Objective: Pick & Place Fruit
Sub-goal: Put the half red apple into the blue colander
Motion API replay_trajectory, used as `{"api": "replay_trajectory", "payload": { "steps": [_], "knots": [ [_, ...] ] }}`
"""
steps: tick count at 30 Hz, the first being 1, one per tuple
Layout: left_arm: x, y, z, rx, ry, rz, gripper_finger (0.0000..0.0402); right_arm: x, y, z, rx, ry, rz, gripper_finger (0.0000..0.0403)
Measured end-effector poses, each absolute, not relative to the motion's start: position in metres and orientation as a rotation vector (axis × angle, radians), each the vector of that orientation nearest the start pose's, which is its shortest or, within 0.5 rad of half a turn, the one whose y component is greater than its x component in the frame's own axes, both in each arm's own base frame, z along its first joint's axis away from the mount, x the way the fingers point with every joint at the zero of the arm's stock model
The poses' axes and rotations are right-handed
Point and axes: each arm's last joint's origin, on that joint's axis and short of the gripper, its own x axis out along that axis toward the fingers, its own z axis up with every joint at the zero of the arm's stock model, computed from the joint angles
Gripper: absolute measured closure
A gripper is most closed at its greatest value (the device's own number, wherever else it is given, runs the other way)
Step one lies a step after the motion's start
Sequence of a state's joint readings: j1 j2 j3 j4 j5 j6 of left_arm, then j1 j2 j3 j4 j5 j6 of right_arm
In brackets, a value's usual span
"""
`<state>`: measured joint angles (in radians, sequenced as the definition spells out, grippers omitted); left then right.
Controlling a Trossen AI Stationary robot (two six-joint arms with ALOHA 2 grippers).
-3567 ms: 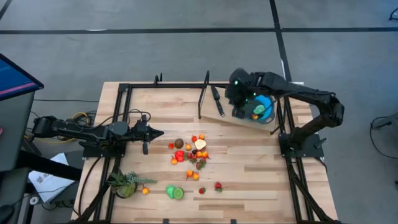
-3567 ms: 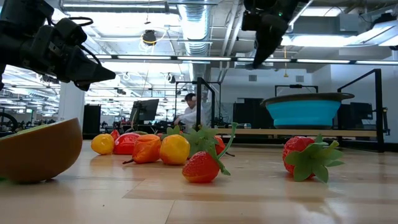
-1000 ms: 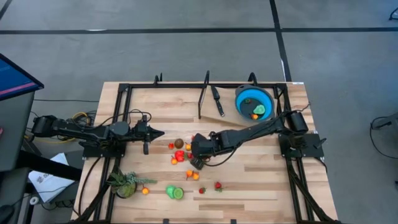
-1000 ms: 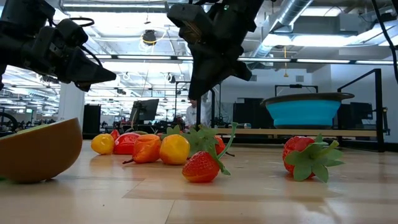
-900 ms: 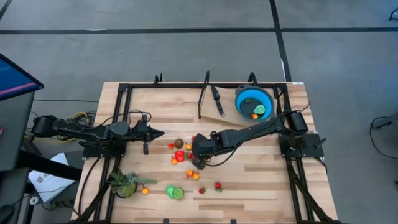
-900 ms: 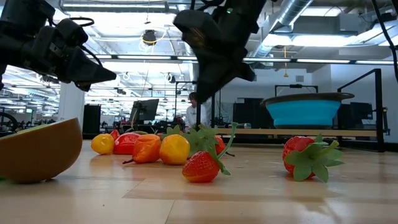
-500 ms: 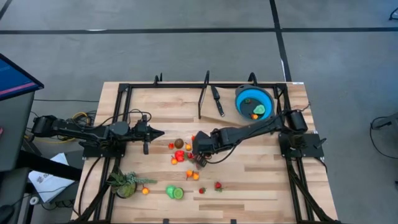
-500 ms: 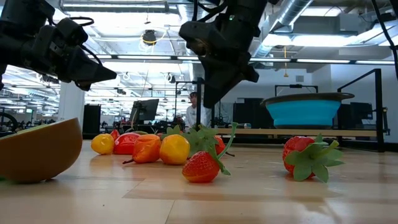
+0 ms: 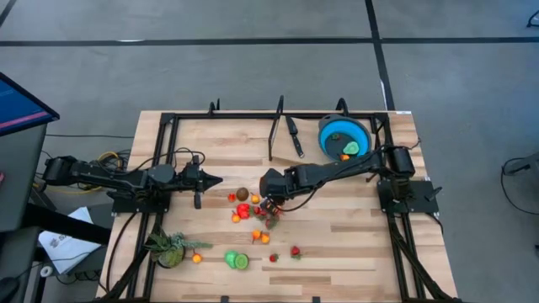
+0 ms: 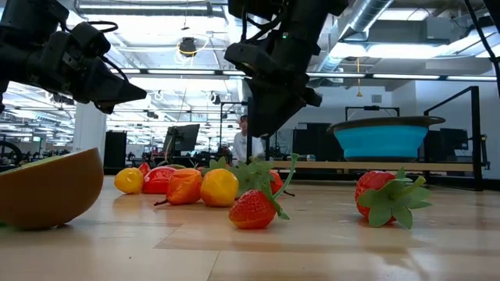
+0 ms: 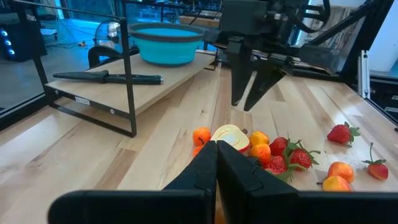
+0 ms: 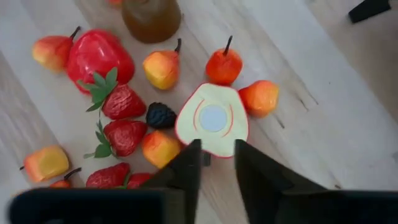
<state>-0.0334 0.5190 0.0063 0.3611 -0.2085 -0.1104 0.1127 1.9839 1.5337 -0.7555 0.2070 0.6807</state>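
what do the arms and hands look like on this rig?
Two dark, near-black jointed arms with exposed black cables. The right hand ends in two flat, tapered black fingers; the left hand narrows to a dark point. No markings are legible.

Two arms; one bowl; one knife; one plant.

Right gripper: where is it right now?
The right gripper, open, hangs over the fruit pile at the table's middle in the high view, directly above the cut fruit half.
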Motion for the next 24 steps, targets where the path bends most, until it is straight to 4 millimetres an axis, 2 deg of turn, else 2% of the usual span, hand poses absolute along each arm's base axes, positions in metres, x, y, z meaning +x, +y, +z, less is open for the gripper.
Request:
{"api": "replay_trajectory", "payload": {
  "steps": [8,12,17,24],
  "knots": [
    [0.1288,0.0017,0.1521,-0.092,0.141,0.183,0.0401,0.4049,0.0413,0.2030,0.435,1.096,-0.494,0.0146],
    [0.1288,0.0017,0.1521,-0.092,0.141,0.183,0.0401,0.4050,0.0410,0.2030,0.469,1.087,-0.517,0.0091],
    [0.1288,0.0017,0.1520,-0.092,0.141,0.183,0.0401,0.4057,0.0413,0.2033,0.476,1.077,-0.517,0.0055],
    [0.1288,0.0017,0.1520,-0.092,0.142,0.183,0.0401,0.4070,0.0414,0.2037,0.480,1.063,-0.514,0.0042]
  ]
}}
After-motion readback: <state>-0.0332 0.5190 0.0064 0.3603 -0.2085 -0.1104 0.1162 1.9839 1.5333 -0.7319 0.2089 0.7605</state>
